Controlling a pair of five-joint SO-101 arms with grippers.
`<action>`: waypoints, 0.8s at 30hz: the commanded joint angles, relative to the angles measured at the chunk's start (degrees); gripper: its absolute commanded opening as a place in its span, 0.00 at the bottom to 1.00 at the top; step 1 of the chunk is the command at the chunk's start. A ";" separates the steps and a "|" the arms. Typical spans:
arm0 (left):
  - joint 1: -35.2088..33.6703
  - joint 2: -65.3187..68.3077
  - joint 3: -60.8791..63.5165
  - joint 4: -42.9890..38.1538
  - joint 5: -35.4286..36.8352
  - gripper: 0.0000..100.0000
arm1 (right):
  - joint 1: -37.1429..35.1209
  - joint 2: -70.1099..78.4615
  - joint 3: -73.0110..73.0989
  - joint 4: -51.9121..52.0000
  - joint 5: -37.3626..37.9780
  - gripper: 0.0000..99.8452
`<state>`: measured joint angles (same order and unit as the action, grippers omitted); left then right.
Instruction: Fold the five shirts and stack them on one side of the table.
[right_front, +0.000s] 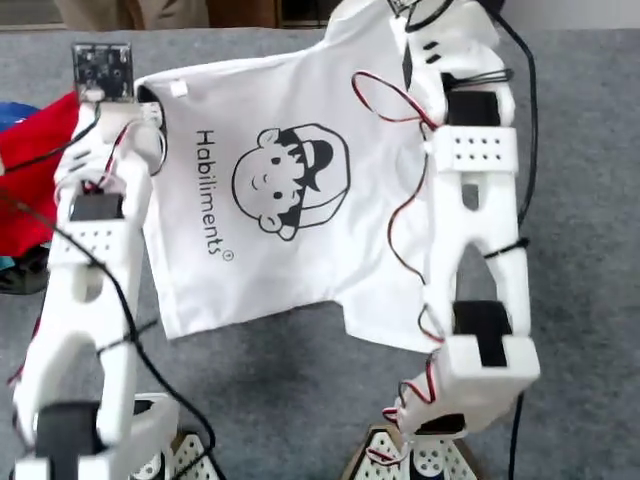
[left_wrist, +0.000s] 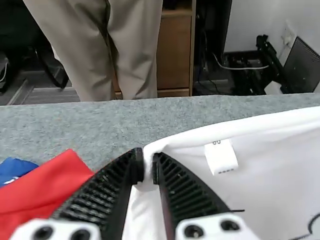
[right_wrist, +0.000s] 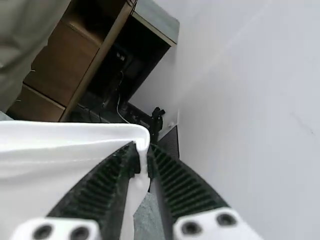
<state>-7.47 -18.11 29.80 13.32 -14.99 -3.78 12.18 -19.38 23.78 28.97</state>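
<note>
- High view: a crumpled red cloth shirt (right_front: 35, 170) lies at the left edge of the grey carpeted counter (right_front: 300, 390), with a scrap of blue fabric (left_wrist: 12, 167) just beside it. Both are apart from the work in hand.
- Next comes the white left arm (right_front: 90, 250), reaching over the left side of the counter. Its jaws are pressed nearly together, clamped on a far corner of the white T-shirt with the black cartoon-face print (right_front: 270, 200). The grip sits near a small white sewn-in label (left_wrist: 220, 156).
- The T-shirt lies print-up between the two arms, only its far side lifted off the counter. Its near edge is loose.
- The step looks like a two-handed fold or straightening of the far edge, and none of this shirt is folded yet.
- To do it well, both arms should move together at the same height, keeping the cloth between them taut so it neither sags nor twists.
- The held edge should land square on the opposite edge, and the pinches should hold until the cloth rests.
- The white right arm (right_front: 475, 200) stretches over the shirt's right side, its red wires trailing across the fabric.
- Right wrist view: its jaws are closed to a slit on a thin white hem raised off the counter. The bite is shallow, so a sudden tug could pull the cloth free.
</note>
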 joint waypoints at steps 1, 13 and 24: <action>-0.44 6.11 -8.62 -1.32 0.53 0.02 | -0.75 2.68 -5.93 -0.70 0.09 0.00; -1.67 16.31 -16.62 16.62 0.26 0.02 | -0.75 2.24 -11.12 39.82 0.26 0.00; 0.79 16.40 -15.91 49.49 0.09 0.02 | -1.63 0.22 -7.60 60.66 5.54 0.00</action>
<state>-8.35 -1.23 16.44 55.52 -14.99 -3.87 16.75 -27.12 80.66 33.63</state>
